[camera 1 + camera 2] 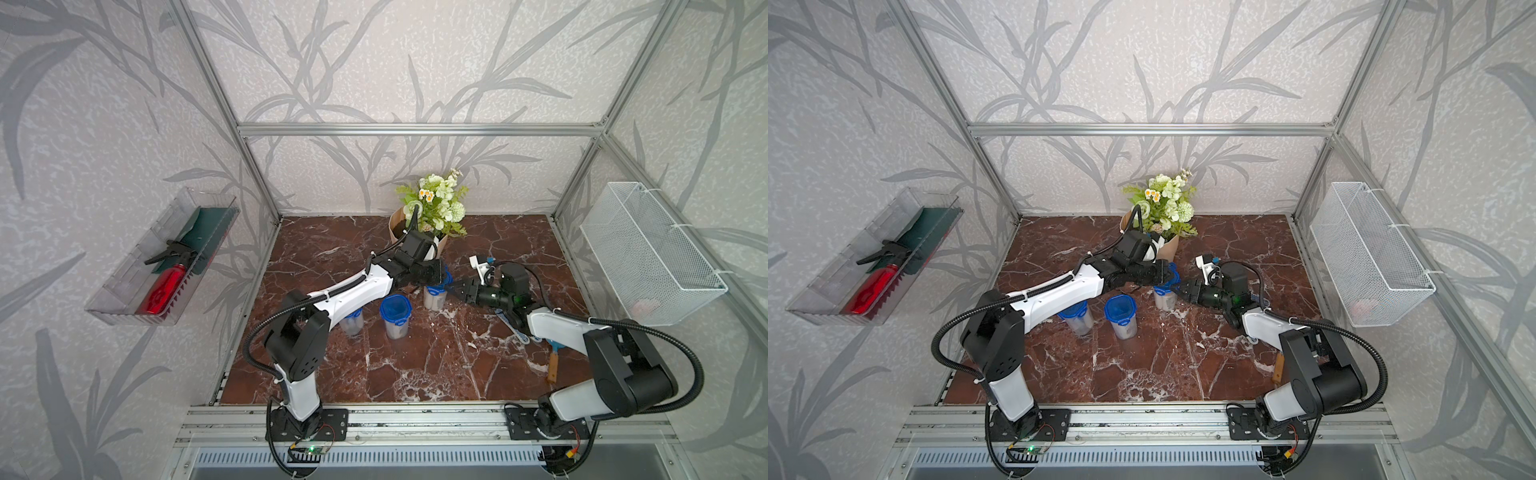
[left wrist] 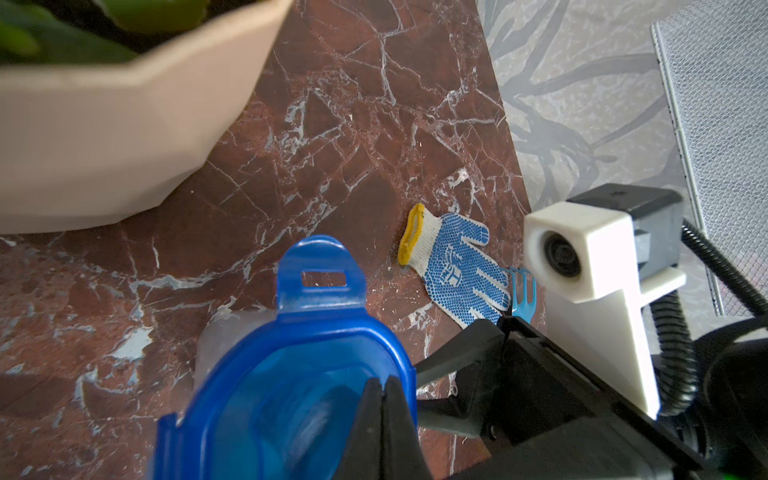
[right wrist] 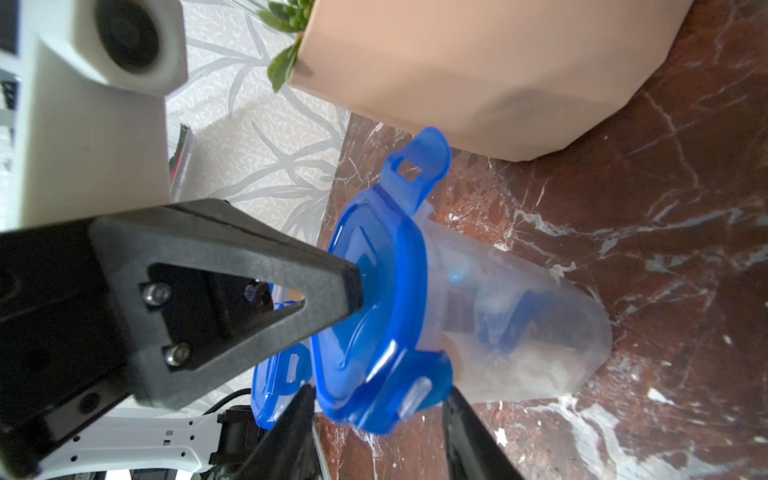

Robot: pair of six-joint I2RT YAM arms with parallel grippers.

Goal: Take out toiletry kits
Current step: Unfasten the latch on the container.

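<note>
Three clear jars with blue clip lids stand on the marble top. The far jar (image 1: 435, 300) (image 1: 1165, 300) sits between both grippers. Through its wall (image 3: 519, 332) I see blurred blue and white shapes, the toiletry kits (image 3: 498, 316), not sharp enough to tell apart. My left gripper (image 2: 382, 384) (image 1: 441, 281) is shut with nothing between its fingers, its tips resting on the blue lid (image 2: 291, 374) (image 3: 374, 291). My right gripper (image 3: 380, 390) (image 1: 453, 286) is open, its jaws standing either side of a lid clip (image 3: 415, 395) with gaps on both sides.
Two more lidded jars (image 1: 395, 316) (image 1: 352, 323) stand nearer, one under the left arm. A beige flower pot (image 1: 415, 235) is right behind the far jar. A blue-dotted glove (image 2: 457, 266) and a blue fork (image 2: 521, 291) lie to the right. A wire basket (image 1: 652, 253) hangs on the right wall.
</note>
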